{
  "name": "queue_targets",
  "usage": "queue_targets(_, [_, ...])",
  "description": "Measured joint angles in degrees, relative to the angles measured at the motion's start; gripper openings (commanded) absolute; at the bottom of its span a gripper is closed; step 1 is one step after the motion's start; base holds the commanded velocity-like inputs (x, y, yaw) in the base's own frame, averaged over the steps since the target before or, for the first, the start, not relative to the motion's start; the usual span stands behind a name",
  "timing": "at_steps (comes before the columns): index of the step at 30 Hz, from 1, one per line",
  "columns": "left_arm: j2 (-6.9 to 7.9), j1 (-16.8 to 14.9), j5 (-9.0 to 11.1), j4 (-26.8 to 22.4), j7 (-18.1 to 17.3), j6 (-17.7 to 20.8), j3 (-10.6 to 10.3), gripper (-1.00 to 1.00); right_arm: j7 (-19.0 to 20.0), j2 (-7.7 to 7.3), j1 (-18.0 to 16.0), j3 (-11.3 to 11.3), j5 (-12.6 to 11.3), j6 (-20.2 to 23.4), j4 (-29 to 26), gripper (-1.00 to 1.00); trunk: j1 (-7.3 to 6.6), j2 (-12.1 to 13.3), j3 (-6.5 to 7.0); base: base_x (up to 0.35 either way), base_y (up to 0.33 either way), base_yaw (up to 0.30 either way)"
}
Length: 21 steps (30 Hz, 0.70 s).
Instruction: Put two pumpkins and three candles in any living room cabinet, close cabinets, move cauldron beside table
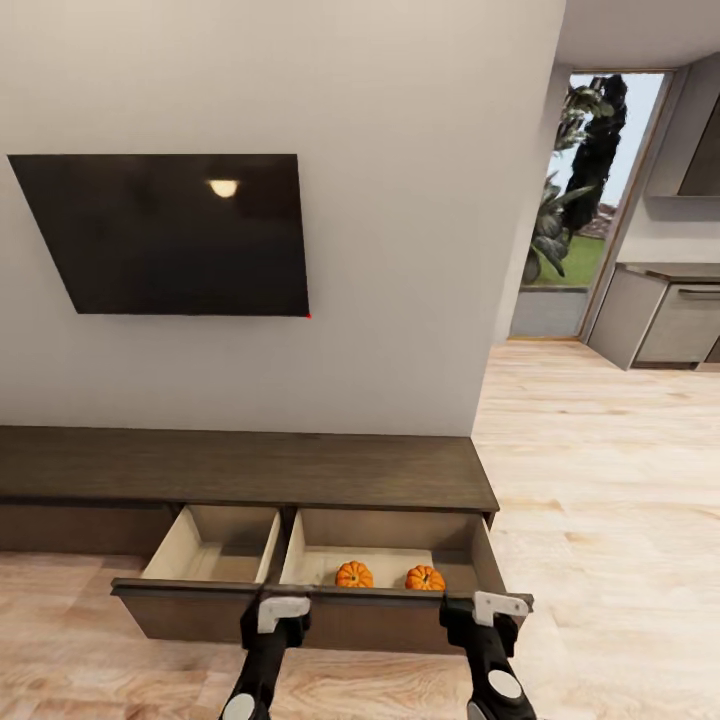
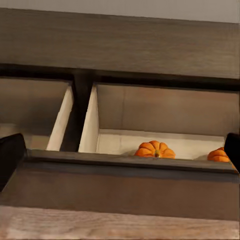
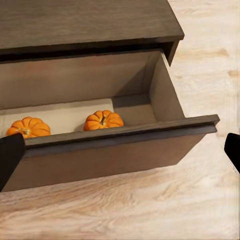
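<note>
The left gripper point(image 1: 283, 608) sits against the near edge of the pulled-out dark brown drawer front point(image 1: 320, 610), its black fingers spread wide with nothing between them. The right gripper point(image 1: 490, 606) stands at the right end of the same front, its fingers likewise apart and empty.

That front belongs to the long, low, dark brown wooden cabinet point(image 1: 250, 468) along the pale wall. Its open drawer shows two pale wood compartments split by a divider. The right compartment point(image 1: 385, 545) holds both small ribbed orange pumpkins, lying on its floor near the front edge: the left pumpkin point(image 1: 354, 574) and the right pumpkin point(image 1: 425, 577), near one another but apart. In the left wrist view they are at point(image 2: 155, 149) and point(image 2: 219, 154); in the right wrist view at point(image 3: 28, 127) and point(image 3: 103, 120). The left compartment point(image 1: 212, 545) shows bare pale wood.

Above the cabinet a flat black television screen point(image 1: 170, 235) hangs on the wall. Light wooden floor point(image 1: 600, 480) runs to the far right, toward grey kitchen units point(image 1: 665, 320) and a glass door point(image 1: 590, 200) with greenery outside.
</note>
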Motion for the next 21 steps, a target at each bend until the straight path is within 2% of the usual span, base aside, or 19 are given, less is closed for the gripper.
queue_targets(2, [-0.11,-0.01,0.03,3.8,-0.01,-1.5,-0.08,1.0,-0.01,0.07,0.0,0.05,0.31,-1.4,0.31,1.0,0.0,0.0,0.0,0.0,0.0,0.0])
queue_targets(4, [-0.16,-0.04,0.12,7.82,-0.02,-5.0,-0.11,1.0,-0.06,0.17,0.01,0.58,0.7,-6.37,1.8,1.0,0.0,0.0,0.0,0.0,0.0,0.0])
queue_targets(5, [-0.17,-0.03,0.11,9.66,-0.13,-8.27,-0.11,1.0,-0.08,0.32,0.02,1.93,0.73,-10.95,4.73,1.0,0.0,0.0,0.0,0.0,0.0,0.0])
queue_targets(6, [-0.18,-0.03,0.1,10.5,-0.21,-9.96,-0.09,1.0,-0.08,0.4,0.02,2.84,0.74,-13.47,6.86,1.0,0.0,0.0,0.0,0.0,0.0,0.0])
queue_targets(7, [-0.21,-0.03,0.2,11.99,-0.35,-12.59,0.04,1.0,-0.1,0.7,0.03,4.54,0.57,-18.42,11.29,1.0,0.0,0.0,0.0,0.0,0.0,0.0])
queue_targets(8, [-0.22,-0.05,0.2,12.71,-0.44,-13.59,0.03,1.0,-0.11,1.02,0.03,5.22,0.61,-21.0,13.56,1.0,0.0,0.0,0.0,0.0,0.0,0.0])
queue_targets(9, [-0.26,-0.04,0.17,13.98,-0.57,-14.95,0.0,1.0,-0.12,1.79,0.03,6.1,0.56,-25.51,16.96,1.0,0.0,0.0,0.0,0.0,0.0,0.0])
queue_targets(11, [-0.32,-0.03,0.1,15.58,-0.69,-16.15,-0.05,1.0,-0.11,2.65,0.03,7.01,0.75,-30.52,20.14,1.0,0.0,0.0,0.0,0.0,0.0,0.0])
queue_targets(14, [-0.56,-0.06,0.01,16.8,-0.76,-16.99,-0.09,1.0,-0.11,3.27,0.03,7.83,0.78,-34.19,22.63,1.0,0.0,0.0,0.0,0.0,0.0,0.0])
queue_targets(21, [-1.13,-0.05,-0.12,17.49,-0.86,-17.26,-0.23,1.0,-0.02,3.27,0.01,7.97,0.79,-36.14,26.92,1.0,0.0,0.0,0.0,0.0,0.0,0.0])
